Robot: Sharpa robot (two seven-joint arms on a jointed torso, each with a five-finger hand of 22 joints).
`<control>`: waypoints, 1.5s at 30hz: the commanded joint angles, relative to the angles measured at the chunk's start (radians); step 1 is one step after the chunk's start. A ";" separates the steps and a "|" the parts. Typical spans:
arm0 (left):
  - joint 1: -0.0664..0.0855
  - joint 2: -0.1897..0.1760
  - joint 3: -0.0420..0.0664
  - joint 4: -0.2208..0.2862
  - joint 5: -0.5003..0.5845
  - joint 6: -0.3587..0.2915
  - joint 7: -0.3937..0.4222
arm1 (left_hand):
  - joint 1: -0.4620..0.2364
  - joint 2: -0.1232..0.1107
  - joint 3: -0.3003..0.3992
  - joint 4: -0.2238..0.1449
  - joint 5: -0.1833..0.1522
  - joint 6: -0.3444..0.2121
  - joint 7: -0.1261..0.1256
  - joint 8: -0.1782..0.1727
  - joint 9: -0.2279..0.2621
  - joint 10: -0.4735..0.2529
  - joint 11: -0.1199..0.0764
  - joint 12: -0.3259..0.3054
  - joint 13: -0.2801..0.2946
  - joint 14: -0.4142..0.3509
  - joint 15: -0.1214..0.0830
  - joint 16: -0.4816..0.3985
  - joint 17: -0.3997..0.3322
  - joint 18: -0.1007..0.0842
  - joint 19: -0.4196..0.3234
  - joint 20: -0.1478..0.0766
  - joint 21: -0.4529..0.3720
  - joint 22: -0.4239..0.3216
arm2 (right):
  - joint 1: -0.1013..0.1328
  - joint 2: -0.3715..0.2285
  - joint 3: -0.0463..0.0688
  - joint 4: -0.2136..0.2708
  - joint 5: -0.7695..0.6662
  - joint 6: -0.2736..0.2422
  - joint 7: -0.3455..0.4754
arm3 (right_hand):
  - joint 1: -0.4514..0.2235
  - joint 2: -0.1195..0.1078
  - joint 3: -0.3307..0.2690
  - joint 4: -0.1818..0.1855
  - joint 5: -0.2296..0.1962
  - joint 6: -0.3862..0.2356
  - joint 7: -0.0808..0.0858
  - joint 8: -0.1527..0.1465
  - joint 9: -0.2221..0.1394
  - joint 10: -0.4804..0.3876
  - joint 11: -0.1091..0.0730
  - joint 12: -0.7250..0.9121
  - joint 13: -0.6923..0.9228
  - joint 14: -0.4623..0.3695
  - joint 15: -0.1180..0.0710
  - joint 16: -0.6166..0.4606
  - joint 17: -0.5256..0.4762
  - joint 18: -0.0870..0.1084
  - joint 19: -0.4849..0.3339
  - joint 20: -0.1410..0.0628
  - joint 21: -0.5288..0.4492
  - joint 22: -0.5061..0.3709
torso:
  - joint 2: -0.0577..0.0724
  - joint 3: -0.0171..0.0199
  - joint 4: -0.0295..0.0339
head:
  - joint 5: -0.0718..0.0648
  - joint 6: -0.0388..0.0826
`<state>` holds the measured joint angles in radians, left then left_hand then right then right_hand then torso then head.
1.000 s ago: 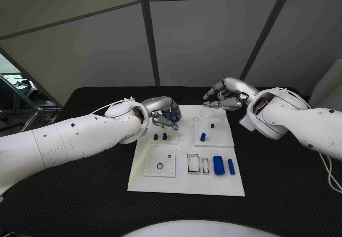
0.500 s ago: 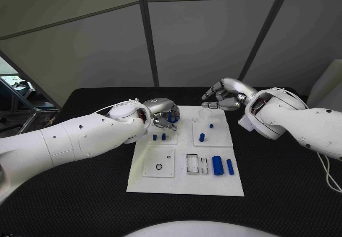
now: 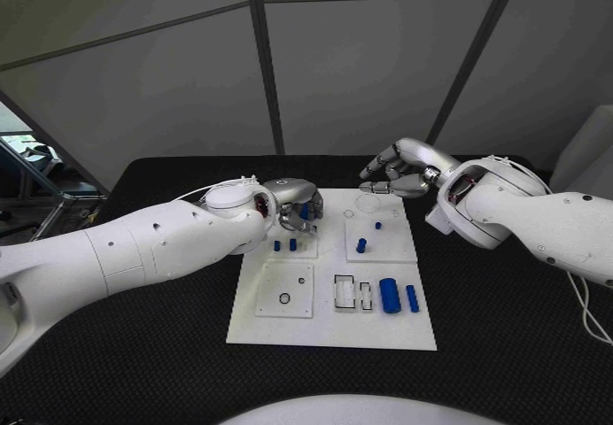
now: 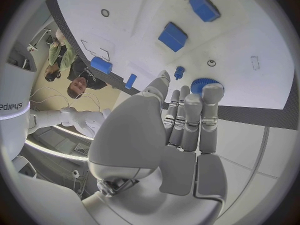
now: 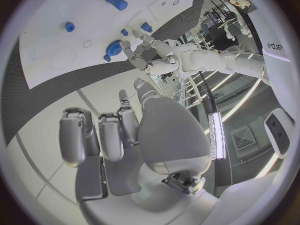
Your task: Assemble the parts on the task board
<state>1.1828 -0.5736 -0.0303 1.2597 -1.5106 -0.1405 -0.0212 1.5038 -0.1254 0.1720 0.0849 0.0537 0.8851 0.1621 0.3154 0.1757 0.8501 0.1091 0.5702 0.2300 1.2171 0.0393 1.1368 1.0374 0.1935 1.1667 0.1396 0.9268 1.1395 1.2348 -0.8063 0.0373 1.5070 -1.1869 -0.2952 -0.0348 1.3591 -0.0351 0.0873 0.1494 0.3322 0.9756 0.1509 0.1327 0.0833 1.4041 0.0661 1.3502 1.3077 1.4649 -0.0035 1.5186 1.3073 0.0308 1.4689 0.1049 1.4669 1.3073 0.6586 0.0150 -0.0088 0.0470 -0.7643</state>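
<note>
The white task board (image 3: 329,332) lies mid-table. My left hand (image 3: 297,202) is over its far left corner, reaching toward a blue round disc (image 3: 309,212); the disc (image 4: 199,83) sits at the board's surface. The right wrist view shows this hand (image 5: 149,47) near the disc (image 5: 114,48). My right hand (image 3: 399,173) hovers above the board's far edge, fingers curled in, holding nothing. Two blue blocks (image 3: 285,245) stand left of centre, a blue peg (image 3: 361,246) and a small one (image 3: 378,225) right of them. Two blue cylinders (image 3: 399,297) lie near the right edge.
A grey plate with small holes (image 3: 286,290) and rectangular slots (image 3: 345,292) sit on the board's near half. A faint circle outline (image 3: 368,204) marks the far middle. Black table (image 3: 141,354) surrounds the board, and grey wall panels stand behind.
My left arm has lowered a little, with its hand staying near the blue disc. The right hand has not moved.
</note>
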 commanded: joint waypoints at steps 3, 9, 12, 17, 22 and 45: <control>0.001 0.010 0.000 -0.010 -0.019 0.038 -0.013 | -0.003 -0.002 0.022 -0.004 0.000 0.015 0.000 -0.011 -0.012 0.017 0.001 -0.022 -0.020 0.006 0.000 0.020 -0.011 -0.050 0.006 0.002 0.010 0.011 | 0.002 0.001 0.001 0.003 -0.007 -0.008 0.007 | 0.001 0.005 0.004 0.002 0.005 -0.001 0.000 0.004 -0.001 -0.005 -0.002 -0.004 0.048 0.081 -0.006 -0.005 0.159 0.010 -0.002 -0.006 -0.004 0.094 | 0.000 -0.0002 0.0008 | 0.001 -0.001; 0.001 0.021 0.000 -0.030 -0.020 0.038 -0.010 | -0.001 -0.008 0.061 -0.009 0.000 0.027 0.003 -0.027 -0.030 0.034 0.003 -0.055 -0.052 -0.003 0.001 0.035 -0.039 -0.050 0.004 0.003 0.018 0.024 | 0.002 0.002 0.001 0.004 -0.009 -0.009 0.006 | 0.001 0.005 0.004 0.002 0.005 -0.001 0.000 0.004 -0.001 -0.005 -0.002 -0.004 0.048 0.081 -0.006 -0.005 0.159 0.010 -0.002 -0.006 -0.004 0.094 | 0.000 -0.0004 -0.0001 | 0.001 -0.002; 0.001 0.025 0.000 -0.042 -0.020 0.038 -0.007 | -0.003 -0.012 0.081 -0.010 0.000 0.037 0.003 -0.032 -0.037 0.049 0.002 -0.065 -0.064 0.001 0.001 0.047 -0.046 -0.053 0.013 0.003 0.034 0.037 | 0.002 0.002 0.001 0.003 -0.010 -0.011 0.006 | 0.001 0.005 0.004 0.002 0.005 -0.001 0.000 0.004 -0.001 -0.005 -0.002 -0.005 0.048 0.081 -0.006 -0.005 0.159 0.010 -0.002 -0.006 -0.004 0.094 | -0.001 0.0000 0.0011 | -0.001 -0.004; 0.001 0.030 -0.001 -0.050 -0.020 0.044 0.000 | -0.003 -0.013 0.111 -0.013 0.000 0.052 0.002 -0.038 -0.045 0.073 -0.001 -0.078 -0.078 0.022 -0.002 0.073 -0.038 -0.057 0.030 0.001 0.060 0.057 | 0.002 0.003 0.001 0.002 -0.010 -0.016 0.006 | 0.002 0.005 0.006 0.002 0.008 -0.001 0.000 0.004 -0.001 -0.008 -0.002 -0.008 0.044 0.080 -0.006 -0.006 0.158 0.010 -0.003 -0.006 -0.005 0.093 | 0.000 -0.0006 0.0014 | 0.000 -0.004; 0.001 0.037 -0.005 -0.057 -0.020 0.053 0.006 | -0.017 -0.026 0.148 -0.016 -0.001 0.070 -0.004 -0.051 -0.056 0.100 -0.006 -0.104 -0.101 0.038 -0.007 0.094 -0.050 -0.060 0.043 -0.004 0.077 0.073 | 0.002 0.005 0.001 0.001 -0.010 -0.018 0.005 | 0.005 0.006 0.008 0.002 0.012 -0.003 0.001 0.003 -0.001 -0.021 -0.002 -0.026 0.028 0.080 -0.006 -0.007 0.157 0.011 -0.004 -0.006 -0.007 0.090 | 0.000 -0.0006 0.0001 | 0.001 -0.004; -0.004 0.060 -0.009 -0.083 -0.019 0.077 0.009 | -0.009 -0.019 0.211 -0.039 -0.001 0.098 -0.005 -0.064 -0.068 0.141 -0.011 -0.131 -0.124 0.078 -0.013 0.142 -0.029 -0.070 0.078 -0.009 0.123 0.108 | 0.002 0.006 0.001 0.001 -0.016 -0.016 0.003 | 0.006 0.006 0.009 0.002 0.012 -0.003 0.001 0.004 -0.001 -0.023 -0.002 -0.028 0.026 0.080 -0.006 -0.008 0.155 0.011 -0.004 -0.006 -0.007 0.090 | -0.001 -0.0002 0.0006 | -0.001 -0.005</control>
<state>1.1790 -0.5148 -0.0388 1.1787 -1.5251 -0.0797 -0.0194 1.4862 -0.1430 0.3795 0.0457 0.0537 0.9794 0.1574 0.2563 0.1090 0.9862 0.0993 0.4432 0.1069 1.2911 0.0261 1.2768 1.0075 0.1935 1.2400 0.1306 1.0484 1.2464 1.2347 -0.8009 0.0373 1.5067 -1.1971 -0.3009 -0.0365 1.3591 -0.0351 0.0900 0.1520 0.3400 0.9756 0.1509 0.1327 0.0833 1.3879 0.0642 1.3271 1.3077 1.4649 -0.0035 1.5151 1.3081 0.0308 1.4652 0.1013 1.4634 1.3073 0.6580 0.0145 -0.0086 0.0463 -0.7684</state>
